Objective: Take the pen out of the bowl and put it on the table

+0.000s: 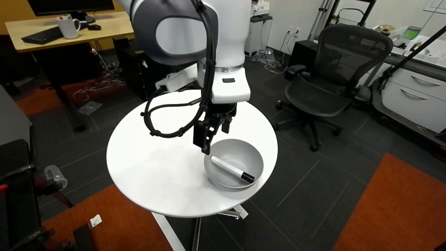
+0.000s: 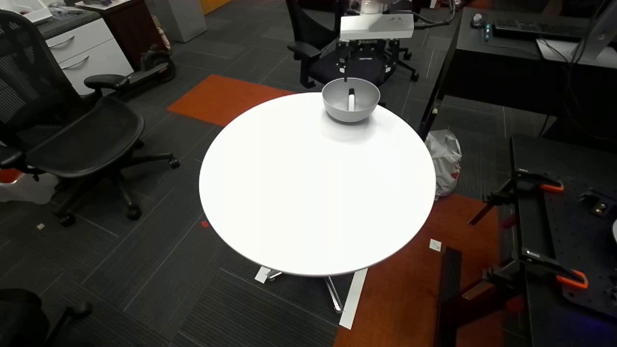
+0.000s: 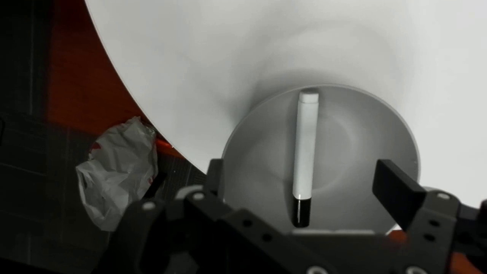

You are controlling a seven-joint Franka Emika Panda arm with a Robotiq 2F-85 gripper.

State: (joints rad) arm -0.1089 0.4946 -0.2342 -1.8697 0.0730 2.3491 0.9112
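While my jaws stand wide apart above the bowl (image 3: pixel 346 160), the white-and-black pen (image 3: pixel 305 152) lies inside it, below and between my fingertips (image 3: pixel 396 190), clear of both.

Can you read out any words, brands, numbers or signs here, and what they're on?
Nothing is legible.
Plastic bag: red marks, unreadable.
Paper on the floor: dark mark, too small.
Grey object on the floor: possible print, too blurred.
Gripper: pale marks, too small.
Pen and bowl: no lettering visible.
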